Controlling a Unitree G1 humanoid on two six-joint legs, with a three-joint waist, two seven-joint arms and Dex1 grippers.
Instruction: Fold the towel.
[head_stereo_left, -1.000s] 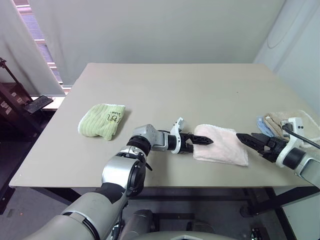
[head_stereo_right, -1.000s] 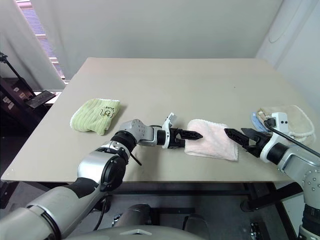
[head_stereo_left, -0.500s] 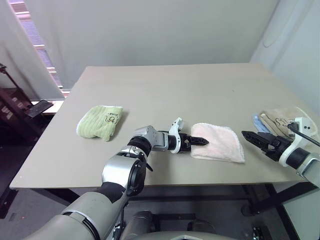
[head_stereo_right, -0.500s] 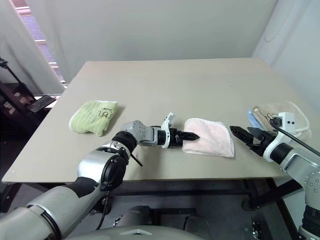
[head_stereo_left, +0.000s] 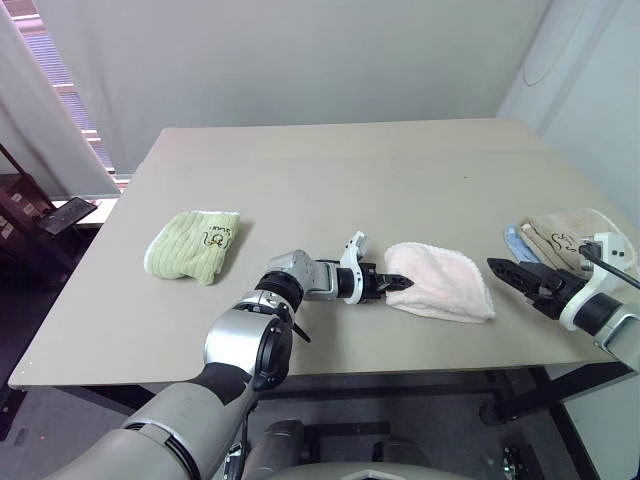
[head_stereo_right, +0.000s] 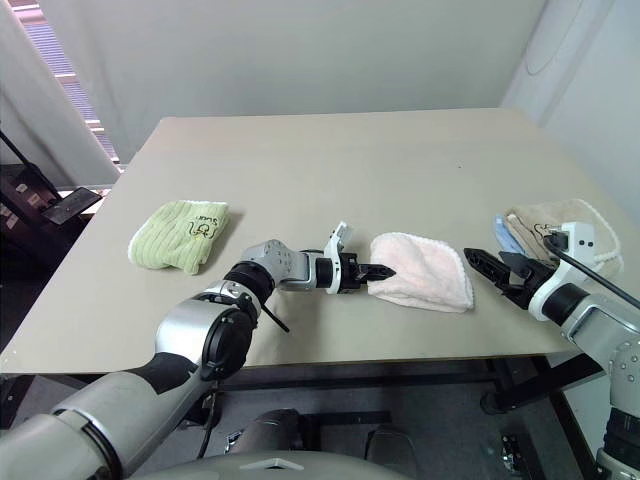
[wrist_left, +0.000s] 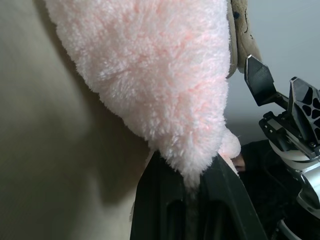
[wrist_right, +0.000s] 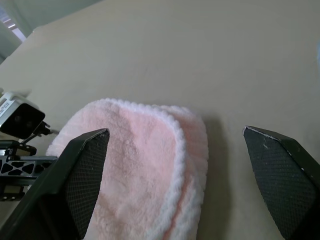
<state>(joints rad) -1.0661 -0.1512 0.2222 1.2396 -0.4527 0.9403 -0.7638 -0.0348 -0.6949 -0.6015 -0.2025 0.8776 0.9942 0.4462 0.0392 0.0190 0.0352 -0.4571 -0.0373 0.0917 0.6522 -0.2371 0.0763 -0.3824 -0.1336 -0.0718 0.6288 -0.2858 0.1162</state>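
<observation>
The left gripper (head_stereo_left: 396, 282) has pinched shut on the near left edge of the towel (head_stereo_left: 440, 280); a second ago its two black fingers were spread apart around that edge. In the left wrist view the pink fluff is squeezed between the fingers (wrist_left: 165, 200). The towel's shape has changed too: before it lay flat like a square, and now its left side is bunched up and lifted a little where the gripper holds it. The right gripper (head_stereo_left: 512, 275) has its fingers wide apart and holds nothing. It sits just beside the towel's right edge, not touching it (a second ago it was in much the same spot). The towel rests on the table (head_stereo_left: 330, 180), near the front edge, between the two grippers, with its white trim showing along the side that faces the right gripper. Farther right, behind the right gripper, lies a folded tan towel (head_stereo_left: 565, 232). Far off to the left lies a folded green towel (head_stereo_left: 192, 243), well apart from the pink one.
</observation>
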